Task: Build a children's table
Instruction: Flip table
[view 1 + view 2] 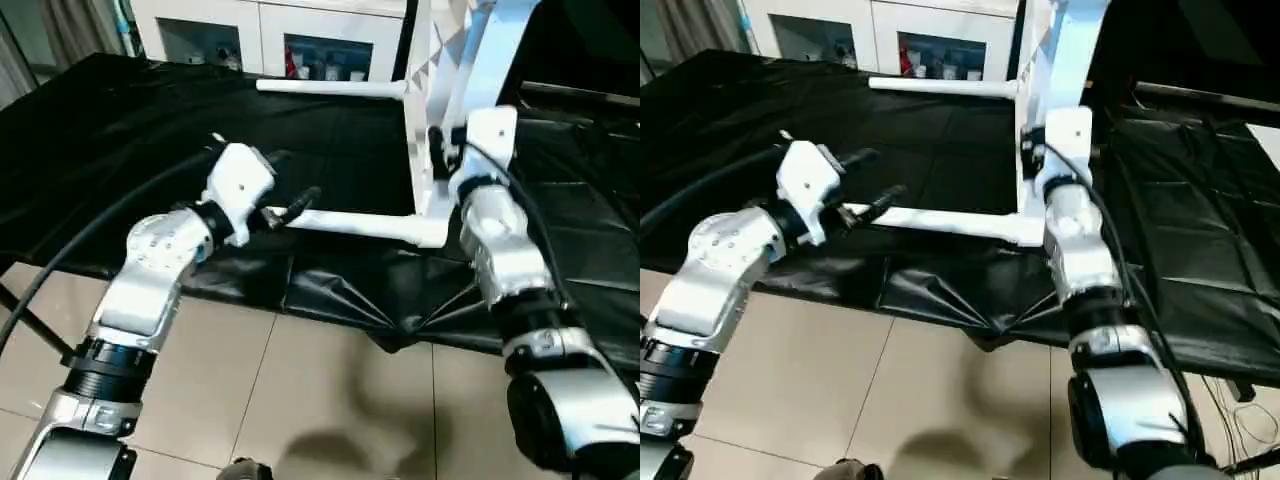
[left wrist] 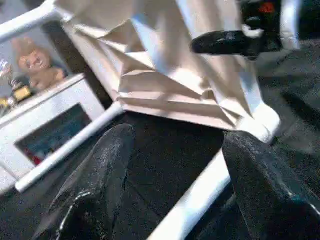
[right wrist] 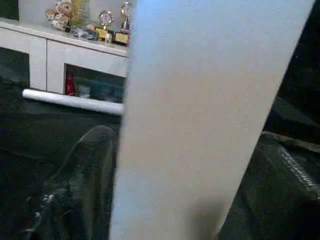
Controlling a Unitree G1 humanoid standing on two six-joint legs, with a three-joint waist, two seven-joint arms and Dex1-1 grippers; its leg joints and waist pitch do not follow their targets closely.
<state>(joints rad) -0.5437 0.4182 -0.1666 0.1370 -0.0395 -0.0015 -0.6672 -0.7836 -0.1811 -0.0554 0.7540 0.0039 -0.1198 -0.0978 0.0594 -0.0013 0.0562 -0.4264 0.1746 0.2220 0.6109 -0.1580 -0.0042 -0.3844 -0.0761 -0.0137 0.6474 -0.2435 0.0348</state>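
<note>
Left eye view: large white ribbed plastic tabletop (image 1: pixel 432 90) stood on edge on black-draped bench (image 1: pixel 130 120), at least three white tube legs (image 1: pixel 345 222) fitted. Left gripper (image 1: pixel 296 203) wide by near leg; right gripper (image 1: pixel 440 150) fingers straddled tabletop, grip unclear.

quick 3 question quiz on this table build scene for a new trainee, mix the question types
1. True or false: the table top lies flat on the black cloth.
2. How many legs are plugged into the lower edge of the top? A) one B) two C) four
3. Fill in: the left hand is at the free end of the ____ leg.

Key
1. False: the top stands on its edge, and the right hand is at that edge.
2. B: a near leg and a far leg stick out sideways from the lower edge.
3. Near: the open fingers straddle it.
</note>
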